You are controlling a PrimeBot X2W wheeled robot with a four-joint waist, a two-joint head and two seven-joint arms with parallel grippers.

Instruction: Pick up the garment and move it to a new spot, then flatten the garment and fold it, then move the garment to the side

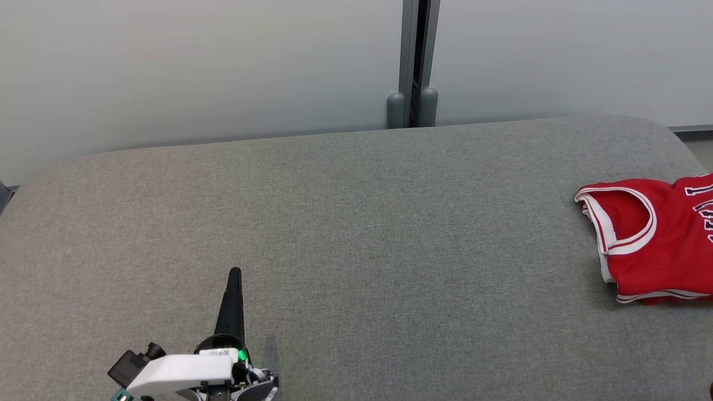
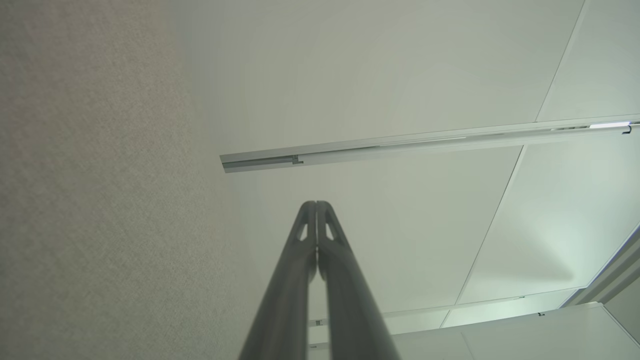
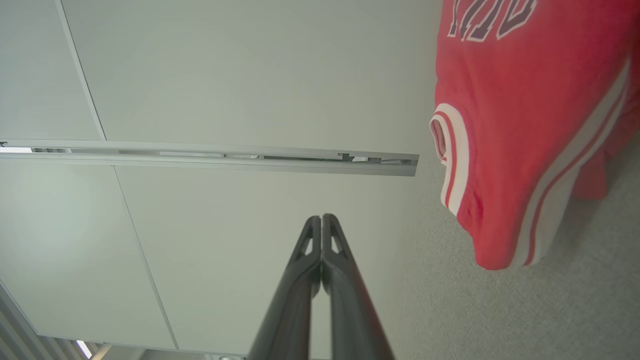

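Note:
The garment [image 1: 657, 239] is a red sleeveless jersey with white trim and dark lettering, lying folded at the right edge of the grey fabric surface [image 1: 356, 234], partly cut off by the head view's border. In the right wrist view the garment [image 3: 520, 125] lies to the upper right of my right gripper [image 3: 321, 216], which is shut on nothing and apart from the cloth. My left gripper [image 1: 235, 271] stands at the lower left of the head view, far from the garment, its fingers pressed together. The left wrist view shows the left gripper [image 2: 316, 202] shut and empty.
A pale wall stands behind the surface, with a grey vertical post [image 1: 415, 61] at its middle. The surface's rounded far edge runs along the wall. Both wrist views look along the surface toward the wall panels and a metal rail [image 2: 400, 145].

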